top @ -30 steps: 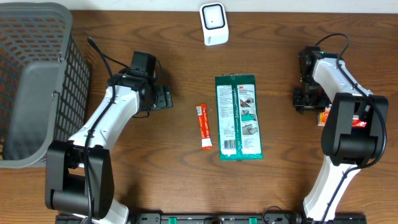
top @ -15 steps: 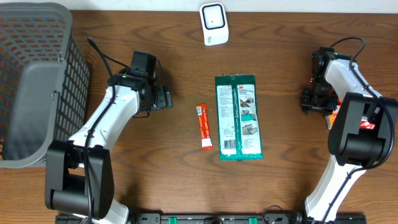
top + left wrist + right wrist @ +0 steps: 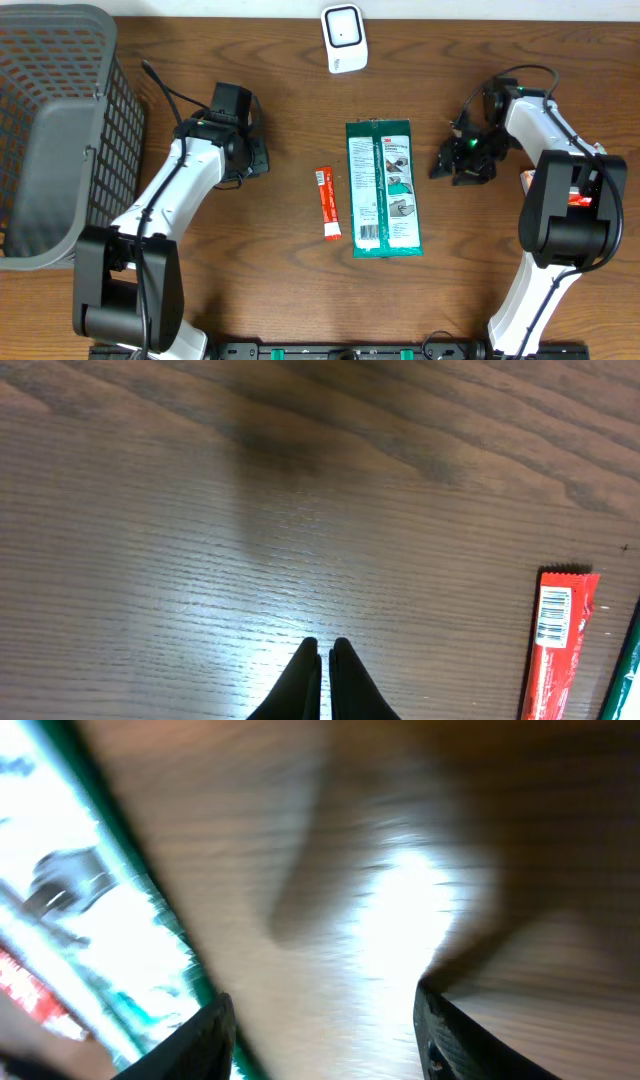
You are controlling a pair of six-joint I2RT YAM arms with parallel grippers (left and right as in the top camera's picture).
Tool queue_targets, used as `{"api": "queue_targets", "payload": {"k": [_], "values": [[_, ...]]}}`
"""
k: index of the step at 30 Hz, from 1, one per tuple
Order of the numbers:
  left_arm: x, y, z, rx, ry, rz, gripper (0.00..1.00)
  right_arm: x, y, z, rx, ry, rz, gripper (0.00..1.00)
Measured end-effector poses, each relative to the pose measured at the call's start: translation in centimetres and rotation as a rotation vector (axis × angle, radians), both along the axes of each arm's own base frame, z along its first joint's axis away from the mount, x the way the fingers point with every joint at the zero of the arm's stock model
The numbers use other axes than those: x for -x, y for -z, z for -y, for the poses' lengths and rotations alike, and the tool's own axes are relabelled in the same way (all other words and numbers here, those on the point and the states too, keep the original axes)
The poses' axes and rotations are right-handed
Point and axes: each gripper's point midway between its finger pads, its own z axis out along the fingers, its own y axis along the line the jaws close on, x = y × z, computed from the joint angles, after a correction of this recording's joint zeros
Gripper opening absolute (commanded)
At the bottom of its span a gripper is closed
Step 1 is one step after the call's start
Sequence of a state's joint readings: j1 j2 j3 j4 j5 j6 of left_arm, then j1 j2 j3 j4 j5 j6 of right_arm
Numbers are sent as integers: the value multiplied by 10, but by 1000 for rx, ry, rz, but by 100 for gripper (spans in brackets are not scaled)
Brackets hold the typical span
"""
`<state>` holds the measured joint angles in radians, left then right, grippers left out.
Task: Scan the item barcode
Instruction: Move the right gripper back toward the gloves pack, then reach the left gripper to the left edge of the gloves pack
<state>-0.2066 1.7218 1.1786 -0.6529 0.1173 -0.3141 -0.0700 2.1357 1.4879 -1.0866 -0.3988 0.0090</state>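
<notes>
**Two packets lie mid-table between two robot arms, neither one held**

A flat green packet (image 3: 384, 188) lies lengthwise in the middle of a dark wooden table (image 3: 300, 290), printed side up. Most of its print is too small to read from above, but a barcode can be picked out on it there. Just to its left, not touching it, lies a slim red sachet (image 3: 327, 203). The left wrist camera shows a white barcode label near the sachet's upper end, but the frame cuts off its lower end. A white scanner (image 3: 343, 38) stands at the far edge of the table, well apart from both packets.

The right gripper (image 3: 448, 165) hangs just to the right of the green packet. Its own camera is badly blurred, but it shows the two fingers spread apart with only bare wood between them and the packet's green edge at the left. The left gripper (image 3: 258, 157) sits to the left of the red sachet. Its dark fingertips (image 3: 300, 672) are closed almost together over bare wood, gripping nothing.

A grey mesh basket (image 3: 60, 130) fills the far left corner and is cut off by the frame. A small orange object (image 3: 578, 196) beside the right arm is mostly hidden and cannot be identified.
</notes>
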Motion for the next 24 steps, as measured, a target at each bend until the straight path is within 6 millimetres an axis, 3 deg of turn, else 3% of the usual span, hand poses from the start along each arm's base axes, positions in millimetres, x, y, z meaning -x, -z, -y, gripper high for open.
{"api": "queue_targets", "payload": {"k": [5,15,19,24], "values": [[3,-2,28,23,72,13,14,-4,-4,-28,-184,-22,86,62],[18,-18,141,169,345,128,17,-4,-8,-54,-375,-17,161,63],[33,-22,181,197,444,162,21,-4,-8,-61,-400,-25,172,63],[45,-7,196,182,492,132,25,-3,-8,-72,-410,-56,182,64]]}}
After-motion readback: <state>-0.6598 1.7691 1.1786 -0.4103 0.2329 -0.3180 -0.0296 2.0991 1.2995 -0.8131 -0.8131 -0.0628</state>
